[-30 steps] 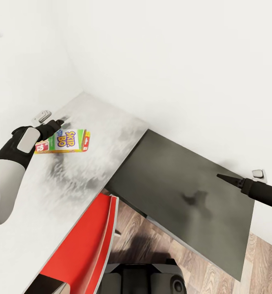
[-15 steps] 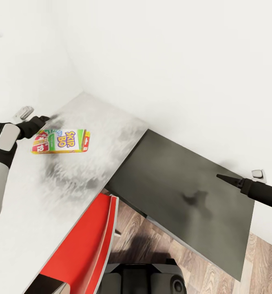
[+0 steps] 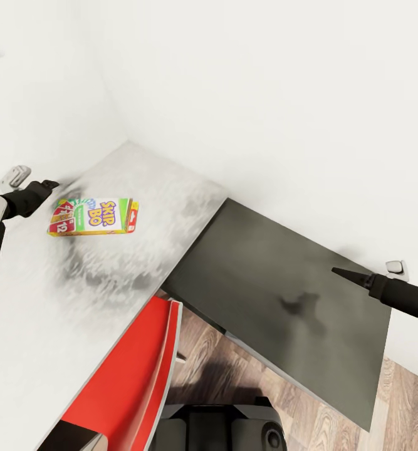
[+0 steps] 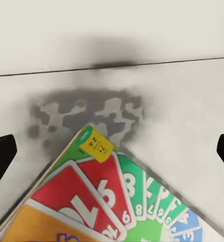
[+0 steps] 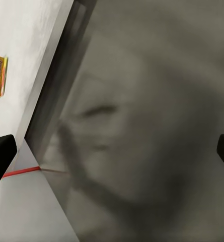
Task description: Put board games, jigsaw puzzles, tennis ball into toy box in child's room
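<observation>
- Just beside the left hand (image 3: 46, 185), fingers spread wide, the Skip-Bo board game (image 3: 94, 216) lies flat on the pale counter (image 3: 158, 188).
- Right hand (image 3: 350, 274), well apart over the dark panel (image 3: 277, 300), also gapes.

Walls (image 3: 265, 94): plain white, met in a corner | Floor (image 3: 334, 413): wood planks | Chair (image 3: 133, 388): red, beside the desk

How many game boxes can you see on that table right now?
1. A Skip-Bo game box lies flat on the pale table top, near the wall, just beside the left gripper. The right wrist view catches it too. Others may lie outside the pictures.
</observation>
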